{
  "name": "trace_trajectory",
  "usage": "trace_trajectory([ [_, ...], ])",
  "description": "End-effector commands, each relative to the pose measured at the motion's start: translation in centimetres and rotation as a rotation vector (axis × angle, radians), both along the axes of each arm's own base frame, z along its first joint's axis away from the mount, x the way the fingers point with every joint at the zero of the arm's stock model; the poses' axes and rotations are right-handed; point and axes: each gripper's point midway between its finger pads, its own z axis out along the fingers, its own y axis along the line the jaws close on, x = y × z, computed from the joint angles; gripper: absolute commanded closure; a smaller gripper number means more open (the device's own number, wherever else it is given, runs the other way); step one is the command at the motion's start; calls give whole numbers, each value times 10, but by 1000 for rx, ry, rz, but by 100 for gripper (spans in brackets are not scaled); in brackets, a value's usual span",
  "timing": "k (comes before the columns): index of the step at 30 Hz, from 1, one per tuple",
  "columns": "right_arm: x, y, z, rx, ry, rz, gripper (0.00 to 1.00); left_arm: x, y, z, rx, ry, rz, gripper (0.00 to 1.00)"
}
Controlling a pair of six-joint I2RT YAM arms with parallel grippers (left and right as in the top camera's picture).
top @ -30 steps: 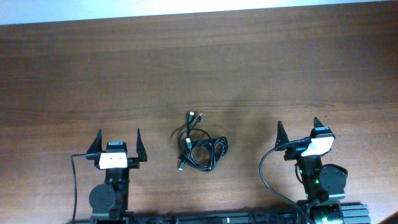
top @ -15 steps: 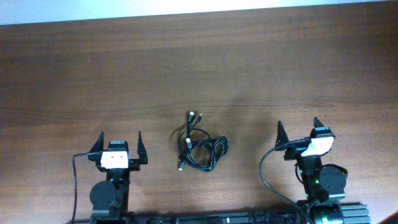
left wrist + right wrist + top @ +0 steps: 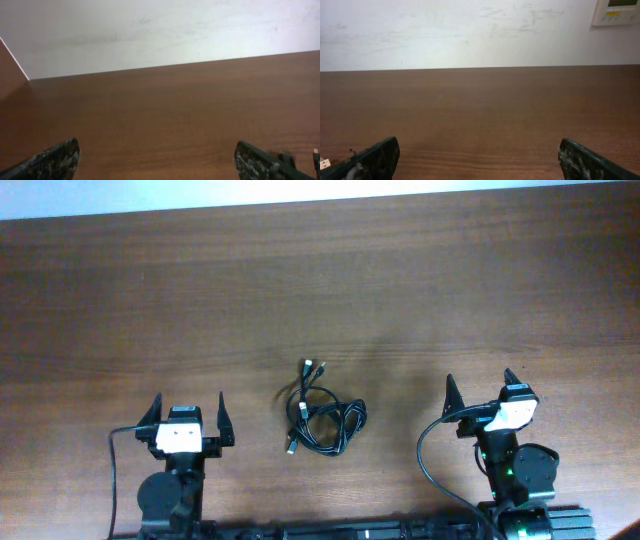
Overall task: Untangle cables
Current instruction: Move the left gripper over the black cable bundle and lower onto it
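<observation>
The cables (image 3: 322,417) are thin black cords with small silver-tipped plugs, looped together in one bundle on the brown wooden table (image 3: 320,290), between the two arms in the overhead view. My left gripper (image 3: 187,404) is open and empty, to the left of the bundle. My right gripper (image 3: 481,383) is open and empty, to the right of it. In the left wrist view the gripper (image 3: 157,146) shows only bare table between its spread fingertips. The right wrist view (image 3: 479,144) shows the same, with a small plug end (image 3: 324,163) at the far left edge.
A white wall (image 3: 150,30) rises beyond the table's far edge. A wall panel (image 3: 616,12) hangs at the upper right in the right wrist view. Thicker black wires (image 3: 428,460) trail from the arm bases at the table's front edge.
My left gripper has shifted slightly, ending a little lower toward the front edge. The right arm and the cables have not moved.
</observation>
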Motion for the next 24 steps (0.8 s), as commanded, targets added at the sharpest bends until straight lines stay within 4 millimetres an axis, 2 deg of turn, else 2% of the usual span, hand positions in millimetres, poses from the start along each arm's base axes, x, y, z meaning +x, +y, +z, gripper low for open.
trace_trajectory([
  [1, 0, -1, -2, 4, 1, -5, 2, 3, 3, 17, -7, 17, 20, 1],
  [9, 0, -1, -2, 4, 1, -5, 1, 23, 0, 29, -1, 132, 8, 1],
  [15, 0, -1, -2, 4, 1, -5, 1, 44, -22, 31, -24, 232, -111, 1],
  [18, 0, -1, -2, 4, 1, -5, 1, 56, -41, 26, -52, 364, -207, 1],
  [22, 0, -1, -2, 4, 1, -5, 1, 69, -66, 29, -78, 513, -350, 1],
  [24, 0, -1, -2, 4, 1, -5, 1, 74, -69, 27, -96, 611, -361, 1],
])
